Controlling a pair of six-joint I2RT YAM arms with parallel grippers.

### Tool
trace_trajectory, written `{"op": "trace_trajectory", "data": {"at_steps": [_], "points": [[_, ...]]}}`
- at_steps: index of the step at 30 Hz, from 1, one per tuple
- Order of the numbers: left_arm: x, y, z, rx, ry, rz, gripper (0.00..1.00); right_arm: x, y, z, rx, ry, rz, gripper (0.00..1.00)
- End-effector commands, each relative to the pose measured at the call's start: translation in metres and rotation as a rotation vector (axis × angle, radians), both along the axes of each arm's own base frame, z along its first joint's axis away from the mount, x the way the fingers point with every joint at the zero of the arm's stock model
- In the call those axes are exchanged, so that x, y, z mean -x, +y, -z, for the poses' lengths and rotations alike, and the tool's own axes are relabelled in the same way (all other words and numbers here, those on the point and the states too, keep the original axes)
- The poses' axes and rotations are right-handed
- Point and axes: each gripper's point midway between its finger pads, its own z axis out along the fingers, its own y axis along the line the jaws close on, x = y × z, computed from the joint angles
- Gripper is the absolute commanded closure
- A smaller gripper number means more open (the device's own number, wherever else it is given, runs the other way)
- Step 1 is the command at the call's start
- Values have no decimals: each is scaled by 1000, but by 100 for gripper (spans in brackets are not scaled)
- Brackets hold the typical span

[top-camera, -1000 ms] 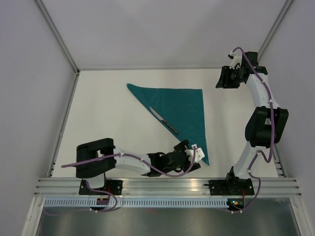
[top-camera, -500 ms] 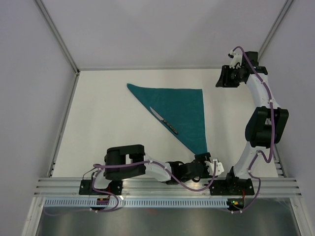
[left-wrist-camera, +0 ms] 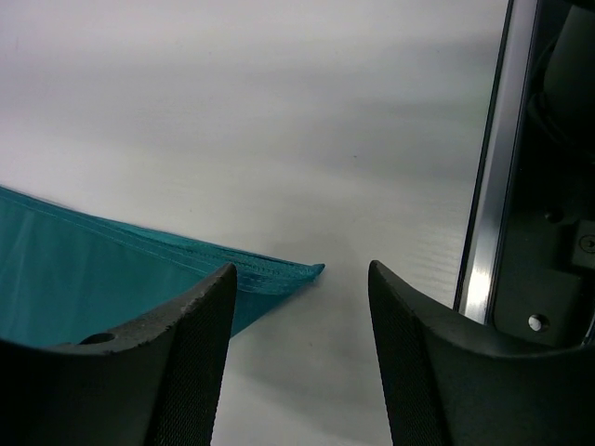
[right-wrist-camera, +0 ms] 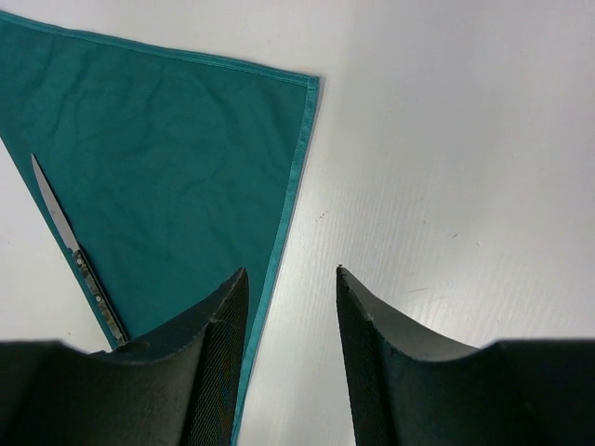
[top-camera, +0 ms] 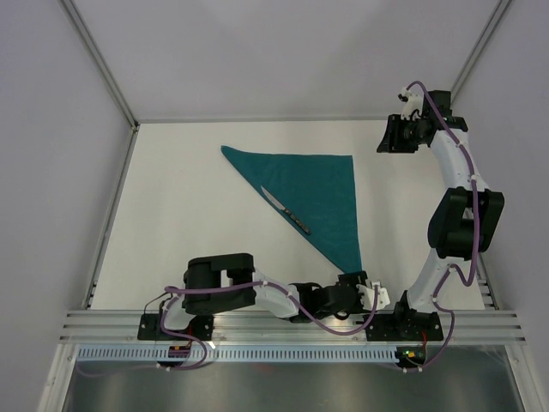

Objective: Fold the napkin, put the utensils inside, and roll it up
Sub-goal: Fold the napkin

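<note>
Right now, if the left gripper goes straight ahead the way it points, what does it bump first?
Likely the pointed corner of the teal napkin, lying on the table just ahead of the left gripper. Beyond it only bare table shows. Height is unclear, so it might pass above.

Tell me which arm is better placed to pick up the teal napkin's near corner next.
Left. The left gripper, open, sits low right beside that corner of the napkin; the right gripper, open, is up by the far corner.
</note>
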Motion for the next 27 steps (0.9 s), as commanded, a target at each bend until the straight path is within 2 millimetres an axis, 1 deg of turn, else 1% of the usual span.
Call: {"op": "trace_trajectory", "data": {"at_steps": [1,2,7,10,14,17,19,20,27], "points": [[9,-12,-4,31,21,18,36,1,0,-21,-1,-68,-11,52],[5,-11,-4,34,15,1,36,0,0,-21,-2,-70,-12,52],[3,-16,-5,41,5,-9,36,0,1,-18,-9,-66,-12,55],[2,-18,0,31,3,-10,39,1,1,-18,-8,-65,-13,58],[2,-18,6,22,7,-16,53,1,1,-18,-4,-66,-15,58],[2,-17,11,12,14,-20,60,2,1,-18,-3,-67,-16,59],[2,-15,15,4,21,-23,62,3,1,-18,-5,-66,-17,59],[2,-15,14,4,22,-24,65,3,1,-18,-5,-66,-17,58],[-1,-17,14,-1,15,-39,76,3,0,-19,-5,-67,-14,59]]}}
